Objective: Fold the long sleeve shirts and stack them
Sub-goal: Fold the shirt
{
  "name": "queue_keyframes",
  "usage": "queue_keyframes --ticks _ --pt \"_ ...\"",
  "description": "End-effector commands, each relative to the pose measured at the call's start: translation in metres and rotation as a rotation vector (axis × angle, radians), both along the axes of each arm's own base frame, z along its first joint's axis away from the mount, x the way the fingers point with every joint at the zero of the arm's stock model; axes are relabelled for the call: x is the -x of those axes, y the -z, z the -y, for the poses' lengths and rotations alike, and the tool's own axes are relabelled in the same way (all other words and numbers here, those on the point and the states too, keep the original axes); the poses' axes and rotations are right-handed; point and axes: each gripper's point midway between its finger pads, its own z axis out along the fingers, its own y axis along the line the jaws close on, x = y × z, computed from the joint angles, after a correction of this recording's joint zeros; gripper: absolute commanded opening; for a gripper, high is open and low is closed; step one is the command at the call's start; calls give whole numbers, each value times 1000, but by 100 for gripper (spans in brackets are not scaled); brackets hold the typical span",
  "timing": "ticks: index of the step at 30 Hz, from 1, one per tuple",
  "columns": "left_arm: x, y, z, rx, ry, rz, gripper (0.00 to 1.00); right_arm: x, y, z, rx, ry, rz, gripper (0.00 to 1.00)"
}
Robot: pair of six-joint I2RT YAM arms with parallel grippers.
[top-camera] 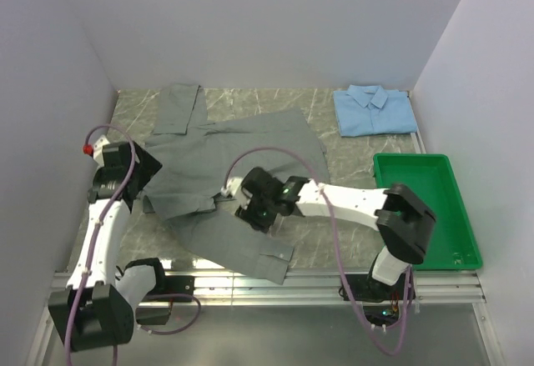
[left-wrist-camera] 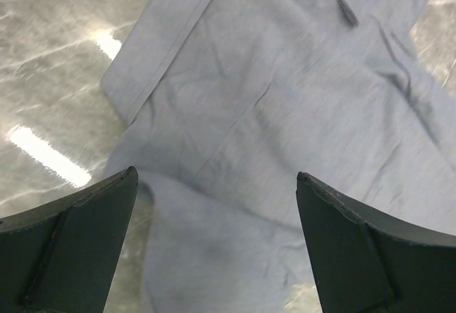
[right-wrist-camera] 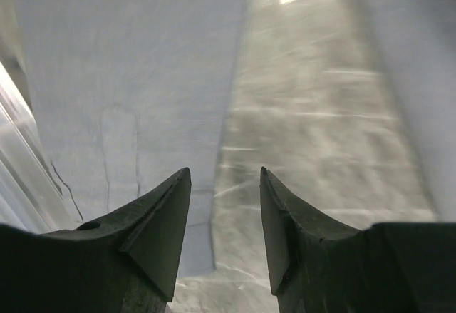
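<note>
The light is bright and even, and it comes from above. The shiny table [top-camera: 350,162] throws back white glare. In the top view there is a bright strip along its near edge. The left wrist view has streaks on the left, and the right wrist view has one spot at the top. A soft dark shadow lies on the grey shirt [top-camera: 250,137] under the right arm [top-camera: 350,203]. The top view is sharp. Both wrist views look soft, but the dark fingers [left-wrist-camera: 71,256] near the lens are sharp.

The grey shirt [top-camera: 250,141] is lying spread beneath both claws: left gripper [top-camera: 148,180] over its left edge, right gripper [top-camera: 238,203] over another edge. The folded light blue shirt [top-camera: 374,109] is sitting well beyond the right gripper.
</note>
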Motion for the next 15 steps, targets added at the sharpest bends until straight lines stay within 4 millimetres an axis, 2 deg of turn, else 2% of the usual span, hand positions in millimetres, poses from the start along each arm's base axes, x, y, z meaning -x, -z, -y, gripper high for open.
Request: queue_keyframes --ticks 1,6,8,12,14,15 --pt "0 -4 -2 -42 30 62 99 24 20 -7 108 -154 19 50" --pt "0 2 0 -39 36 73 99 39 48 -20 178 -222 8 50" --pt "-2 3 0 -40 39 69 99 38 50 -23 188 -224 10 49" --pt "-4 1 -1 -41 34 66 99 21 59 -24 233 -179 63 48" --pt "-4 3 -1 -36 36 61 99 1 57 -26 261 -121 138 48" --pt "-3 3 -1 -37 34 58 99 -3 66 -24 294 -112 138 48"
